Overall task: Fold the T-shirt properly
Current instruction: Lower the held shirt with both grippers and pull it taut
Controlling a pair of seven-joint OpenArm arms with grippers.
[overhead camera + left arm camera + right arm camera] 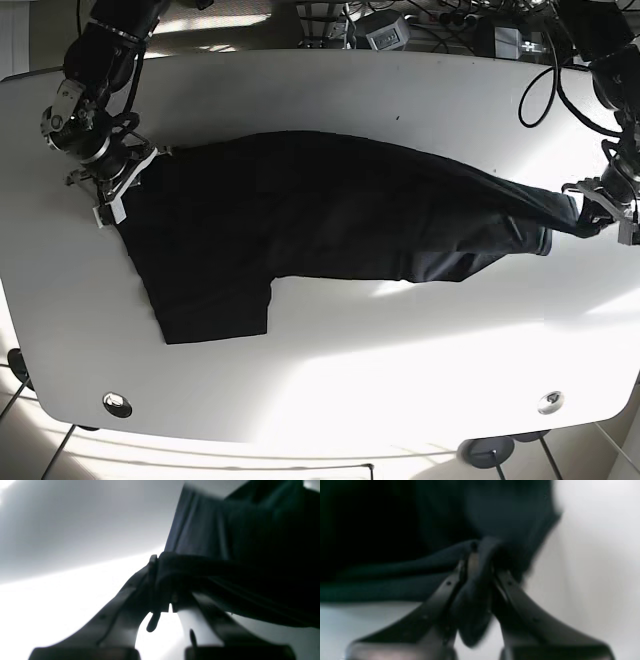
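Observation:
A dark navy T-shirt (330, 215) is stretched across the white table (330, 380) between my two grippers. My right gripper (140, 165), at the left in the base view, is shut on one edge of the shirt; its wrist view shows the fabric (395, 580) bunched between the closed fingers (480, 555). My left gripper (592, 212), at the right in the base view, is shut on the other end; its wrist view shows cloth (225, 555) pinched at the fingertips (162, 562). A sleeve (215, 315) hangs toward the front.
Cables and equipment (400, 25) lie behind the table's far edge. Two round metal fittings sit near the table's front corners. Bare white tabletop lies in front of the shirt.

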